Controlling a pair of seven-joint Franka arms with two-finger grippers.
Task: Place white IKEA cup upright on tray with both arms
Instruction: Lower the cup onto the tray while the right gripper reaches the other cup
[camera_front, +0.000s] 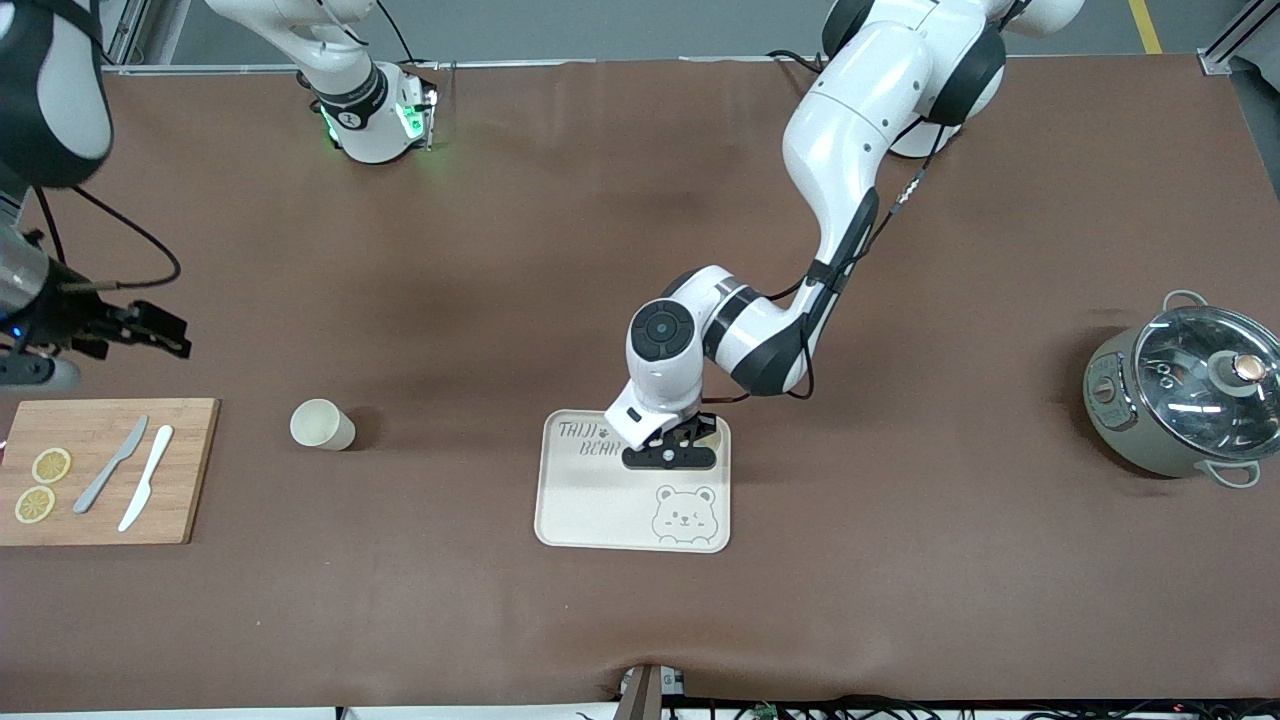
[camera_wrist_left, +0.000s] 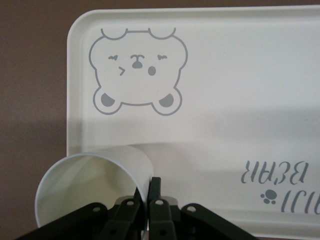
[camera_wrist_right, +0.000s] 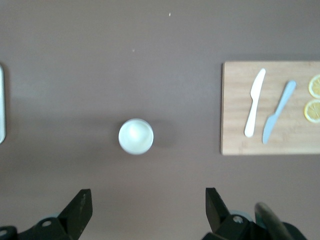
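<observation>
The cream tray with the grey bear face lies mid-table; it fills the left wrist view. My left gripper is low over the tray's corner farthest from the front camera. It is shut on the rim wall of a white cup, one finger inside and one outside. The cup's mouth tilts toward the wrist camera; the gripper mostly hides it in the front view. A second white cup stands on the table between board and tray. My right gripper hangs open high above it.
A wooden cutting board with two knives and two lemon slices lies at the right arm's end, also in the right wrist view. A grey pot with a glass lid stands at the left arm's end.
</observation>
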